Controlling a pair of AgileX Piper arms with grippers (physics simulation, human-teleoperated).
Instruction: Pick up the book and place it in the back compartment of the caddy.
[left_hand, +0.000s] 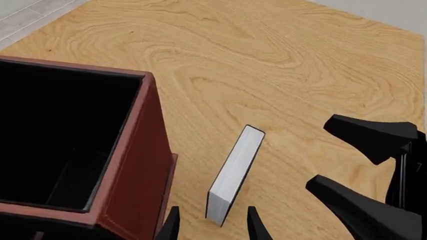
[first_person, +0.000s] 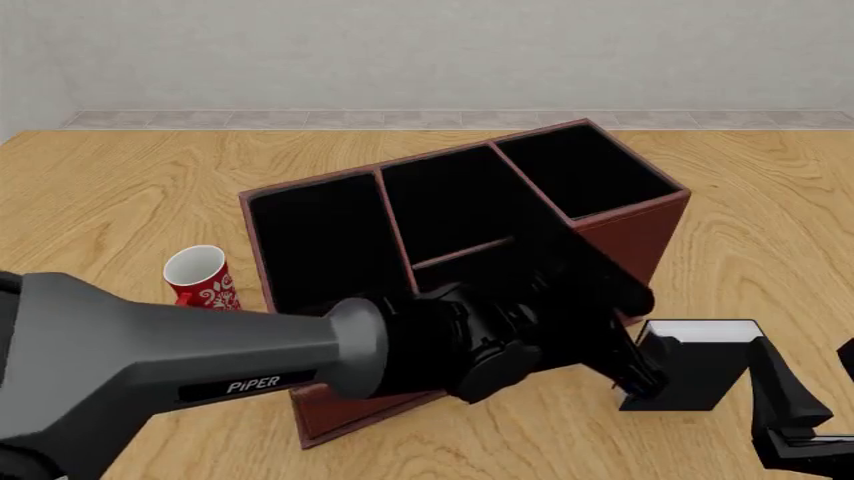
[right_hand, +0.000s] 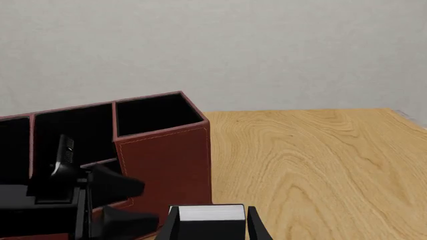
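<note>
Book (first_person: 694, 362) stood upright on the surface (first_person: 120, 190) just right of the caddy (first_person: 627, 235). My right pincer (right_hand: 212, 222) was in front of it, jaws apart; left pincer (left_hand: 212, 225) open, at the book's left end.

Wood-grain table (first_person: 120, 190), plain grey wall (first_person: 400, 50), pale baseboard (first_person: 267, 118).

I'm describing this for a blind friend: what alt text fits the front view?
Two black grippers, left and right, flank an upright black book on a wooden table, beside a reddish-brown caddy. A red-and-white mug stands at its left side.
</note>
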